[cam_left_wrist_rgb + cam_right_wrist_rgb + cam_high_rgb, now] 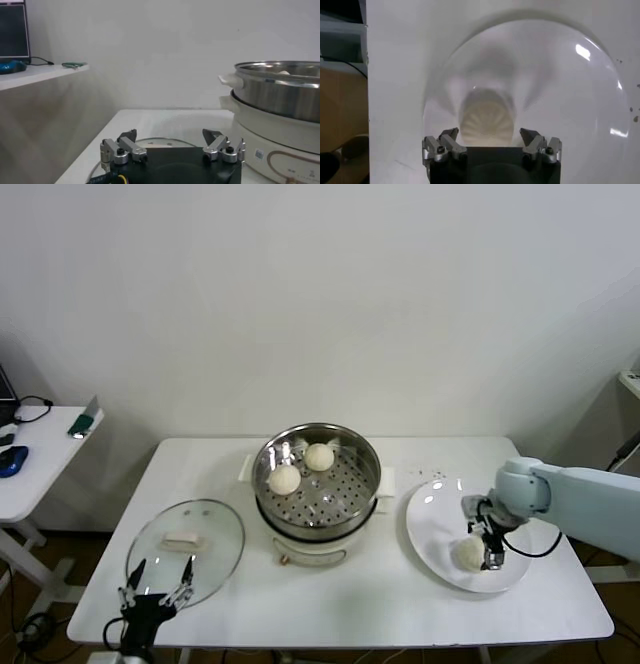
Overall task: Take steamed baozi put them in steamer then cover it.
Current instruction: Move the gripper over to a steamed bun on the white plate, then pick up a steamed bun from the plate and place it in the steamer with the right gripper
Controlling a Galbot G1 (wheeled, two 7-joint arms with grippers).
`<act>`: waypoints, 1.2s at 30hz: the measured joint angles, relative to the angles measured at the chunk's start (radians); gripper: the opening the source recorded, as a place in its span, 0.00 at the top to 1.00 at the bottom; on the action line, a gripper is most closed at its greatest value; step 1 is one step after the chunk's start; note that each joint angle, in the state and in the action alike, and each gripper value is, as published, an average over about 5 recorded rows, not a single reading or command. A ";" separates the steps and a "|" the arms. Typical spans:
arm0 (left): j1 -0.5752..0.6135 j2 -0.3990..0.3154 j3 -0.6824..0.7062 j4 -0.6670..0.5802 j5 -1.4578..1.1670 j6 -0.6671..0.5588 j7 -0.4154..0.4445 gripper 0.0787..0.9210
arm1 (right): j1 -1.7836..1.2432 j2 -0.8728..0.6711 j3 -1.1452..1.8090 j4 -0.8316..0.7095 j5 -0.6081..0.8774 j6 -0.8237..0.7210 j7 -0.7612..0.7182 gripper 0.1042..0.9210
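Observation:
The steamer [318, 506] stands mid-table with two baozi inside on its tray, one [285, 479] on its left side and one [319, 456] towards the back. A third baozi [466, 552] lies on a white plate [435, 519] at the right. My right gripper [489, 552] is open just above the plate, its fingers either side of that baozi [487, 120] without touching it. The glass cover [215, 539] lies flat at the front left. My left gripper [156, 588] is open over its near rim [160, 142]. A fourth baozi is not visible.
The steamer's steel wall [280, 95] rises close beside the left gripper. A side table [45, 459] with a blue mouse [10, 459] stands off to the left. The table's front edge [350, 639] is just behind the left gripper.

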 measured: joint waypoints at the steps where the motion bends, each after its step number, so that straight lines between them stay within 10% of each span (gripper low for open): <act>1: 0.000 0.000 0.000 0.000 0.000 0.000 0.000 0.12 | -0.005 0.002 0.003 -0.003 -0.002 0.000 0.000 0.12; 14: 0.000 -0.002 -0.003 0.004 0.000 0.000 -0.001 0.12 | -0.045 0.017 0.037 -0.028 -0.016 0.006 -0.005 0.33; 36: -0.003 -0.004 -0.005 0.000 0.009 0.004 -0.001 0.12 | 0.462 0.147 -0.137 -0.025 0.038 0.280 -0.159 0.34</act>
